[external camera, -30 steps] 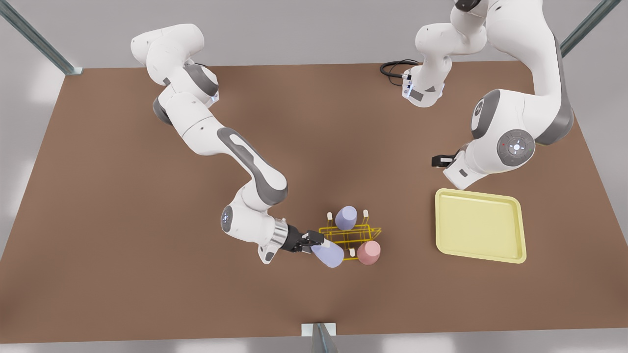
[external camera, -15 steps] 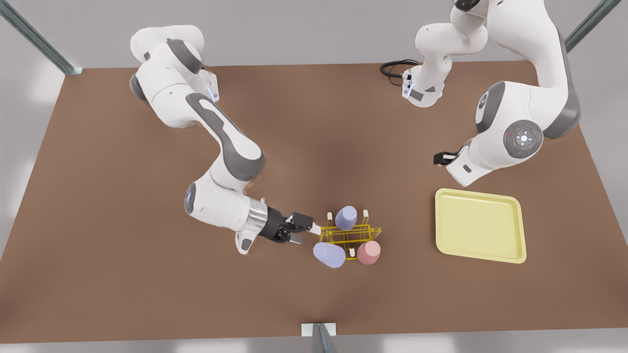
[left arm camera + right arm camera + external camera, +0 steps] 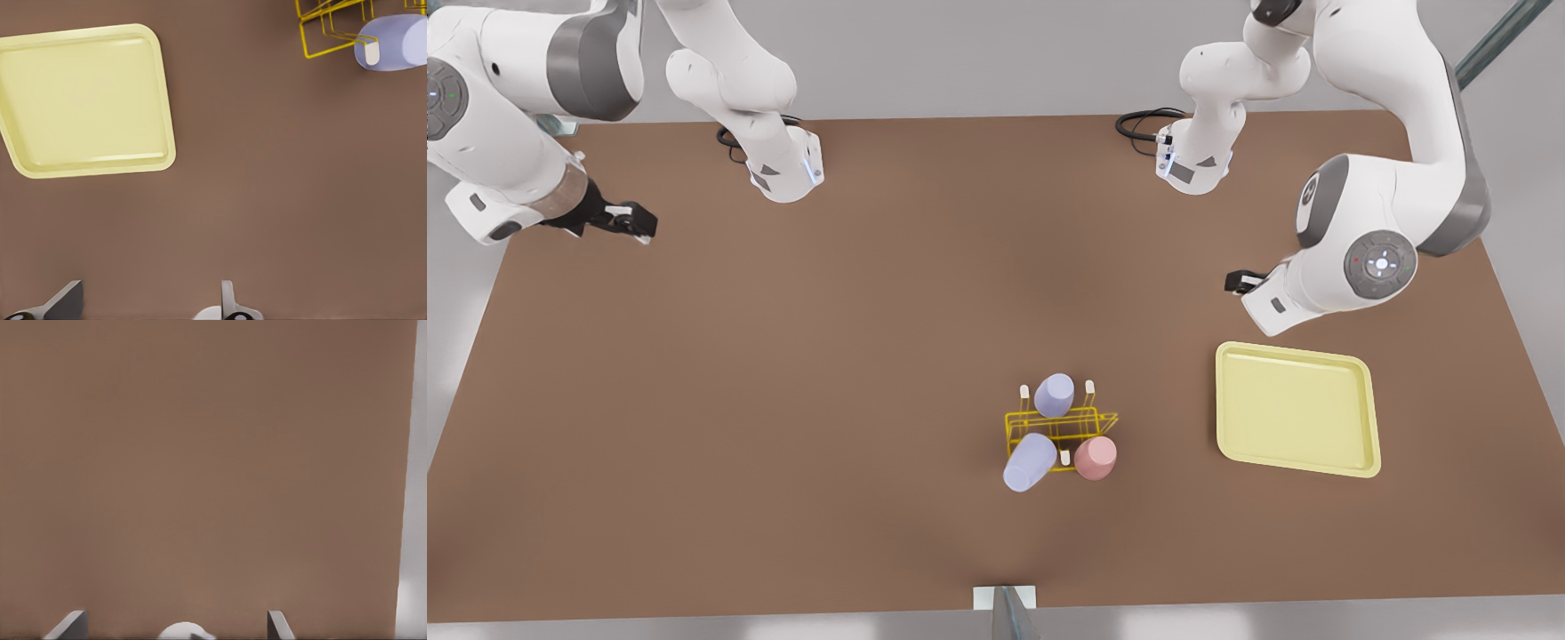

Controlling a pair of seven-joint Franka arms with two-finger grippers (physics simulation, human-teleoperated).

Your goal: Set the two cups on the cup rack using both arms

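Task looks incomplete — only salmon cup (image 3: 1095, 458) and one lavender cup (image 3: 1029, 463) seated on cup rack (image 3: 1060, 425). Left gripper (image 3: 148, 303) by tray (image 3: 87, 100), right gripper (image 3: 177, 623) parked at table (image 3: 783, 356) corner — both spread wide, holding nothing.

Tray (image 3: 87, 100), rack (image 3: 330, 27), lavender cup (image 3: 393, 43)

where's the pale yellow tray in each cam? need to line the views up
Front view: the pale yellow tray lies flat toward the front view's right, apart from the cup rack.
Left wrist view: the tray lies flat and empty, with a lavender cup on the rack farther off.
Right wrist view: bare brown table and its pale edge.
Shared landmark: the brown table top.
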